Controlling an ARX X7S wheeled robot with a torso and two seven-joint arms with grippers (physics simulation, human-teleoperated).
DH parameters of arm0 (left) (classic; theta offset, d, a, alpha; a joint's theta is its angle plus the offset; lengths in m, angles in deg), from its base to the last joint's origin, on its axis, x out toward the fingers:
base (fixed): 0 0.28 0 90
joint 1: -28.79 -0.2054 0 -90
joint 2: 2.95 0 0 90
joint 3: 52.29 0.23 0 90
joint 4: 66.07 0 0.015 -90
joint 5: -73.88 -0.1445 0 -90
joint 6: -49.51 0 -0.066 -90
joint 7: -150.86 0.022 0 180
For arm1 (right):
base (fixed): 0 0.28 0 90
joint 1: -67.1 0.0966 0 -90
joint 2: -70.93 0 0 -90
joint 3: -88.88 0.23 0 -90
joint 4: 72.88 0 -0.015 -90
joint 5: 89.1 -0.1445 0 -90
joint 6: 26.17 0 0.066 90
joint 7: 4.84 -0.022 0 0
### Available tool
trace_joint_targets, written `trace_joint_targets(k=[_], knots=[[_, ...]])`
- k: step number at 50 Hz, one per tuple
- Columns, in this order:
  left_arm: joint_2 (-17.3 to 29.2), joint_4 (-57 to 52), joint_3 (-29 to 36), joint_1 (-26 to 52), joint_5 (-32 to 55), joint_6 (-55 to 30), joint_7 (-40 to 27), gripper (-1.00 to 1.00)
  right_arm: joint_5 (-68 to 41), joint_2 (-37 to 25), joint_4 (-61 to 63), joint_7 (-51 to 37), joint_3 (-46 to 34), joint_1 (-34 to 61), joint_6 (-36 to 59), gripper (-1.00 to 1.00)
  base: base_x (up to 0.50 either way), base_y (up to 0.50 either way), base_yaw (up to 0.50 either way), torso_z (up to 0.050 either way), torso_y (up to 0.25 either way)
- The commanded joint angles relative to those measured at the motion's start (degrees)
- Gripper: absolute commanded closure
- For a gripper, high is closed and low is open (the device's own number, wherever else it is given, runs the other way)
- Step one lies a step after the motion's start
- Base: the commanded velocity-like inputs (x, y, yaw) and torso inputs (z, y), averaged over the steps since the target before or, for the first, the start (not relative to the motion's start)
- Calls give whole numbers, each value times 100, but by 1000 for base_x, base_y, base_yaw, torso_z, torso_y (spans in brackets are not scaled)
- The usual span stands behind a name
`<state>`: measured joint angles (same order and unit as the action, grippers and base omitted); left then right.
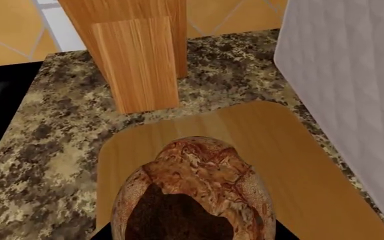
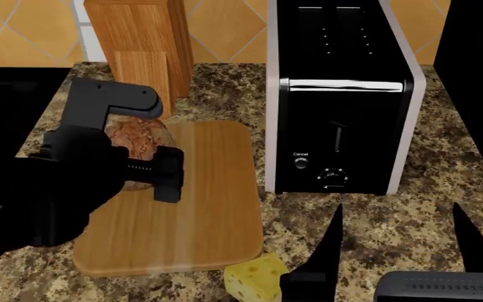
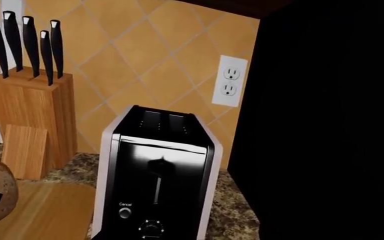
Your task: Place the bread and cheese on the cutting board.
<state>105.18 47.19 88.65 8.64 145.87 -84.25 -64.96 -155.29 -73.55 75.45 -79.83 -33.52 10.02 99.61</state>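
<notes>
Left gripper [image 2: 145,170]: clenched on bread [image 2: 136,139], apparently over cutting board [image 2: 183,207].
Right gripper [image 2: 397,242]: spread, empty.
Risk: early release rolling loaf off; cheese [image 2: 256,278] off board.

Bread [image 2: 139,139] half hidden; cheese [image 2: 256,279] cut off.

Brown bread [image 2: 139,139], pale-yellow cheese [image 2: 256,277]

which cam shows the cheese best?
Head view: the cheese sits on the counter at the cutting board's near corner, partly hidden by the right gripper. Neither wrist view shows it.
</notes>
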Motion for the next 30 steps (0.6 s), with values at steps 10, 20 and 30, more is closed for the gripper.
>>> trace_joint_targets(k=[10, 20, 30], knots=[[18, -90, -106, -529, 115, 441, 28, 100, 188, 147, -191, 194, 46, -13, -127, -100, 0, 0, 0, 0, 0], [16, -38, -173, -527, 230, 417, 52, 100, 192, 133, -195, 195, 37, -19, -147, -100, 1, 0, 1, 0, 0], [96, -310, -207, -442, 354, 272, -78, -100, 211, 164, -213, 202, 0, -3, -140, -100, -1, 0, 0, 0, 0]])
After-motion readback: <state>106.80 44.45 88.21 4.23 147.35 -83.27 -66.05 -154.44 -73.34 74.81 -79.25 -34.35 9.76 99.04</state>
